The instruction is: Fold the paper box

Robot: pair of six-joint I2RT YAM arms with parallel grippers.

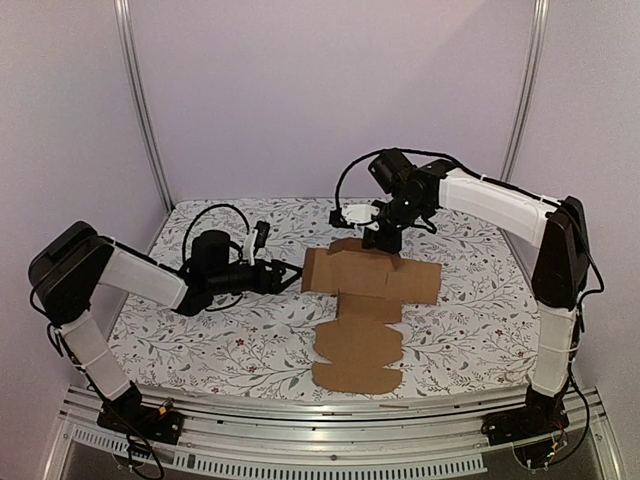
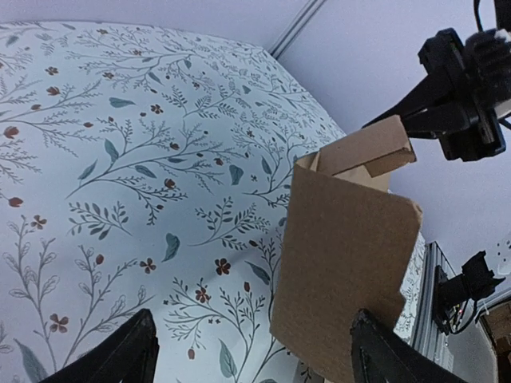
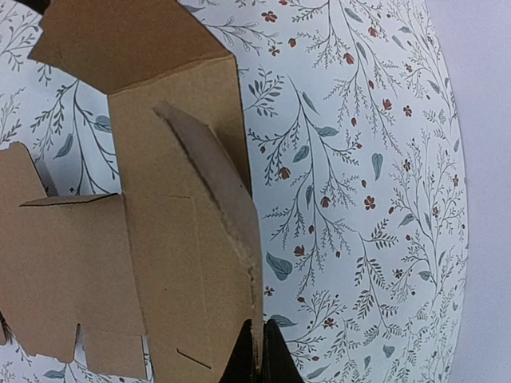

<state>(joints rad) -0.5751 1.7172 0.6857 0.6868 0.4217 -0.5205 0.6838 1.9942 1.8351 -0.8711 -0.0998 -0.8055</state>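
I see the paper box (image 1: 365, 300) as a plain brown creased sheet with rounded tabs, mostly flat on the table (image 1: 200, 330). My right gripper (image 1: 383, 238) pinches its lifted far flap. My left gripper (image 2: 251, 355) is spread wide, with a side panel just ahead of its fingers.

This looks like a robot lab cell: plain walls (image 1: 330, 90), aluminium posts (image 1: 140, 100), a metal rail (image 1: 330, 420) edging the floral-covered counter (image 1: 200, 340).

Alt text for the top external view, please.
A brown cardboard paper box lies mostly unfolded, cross-shaped, on a floral-patterned table. The right gripper pinches its far edge; the left gripper is open beside its left edge.
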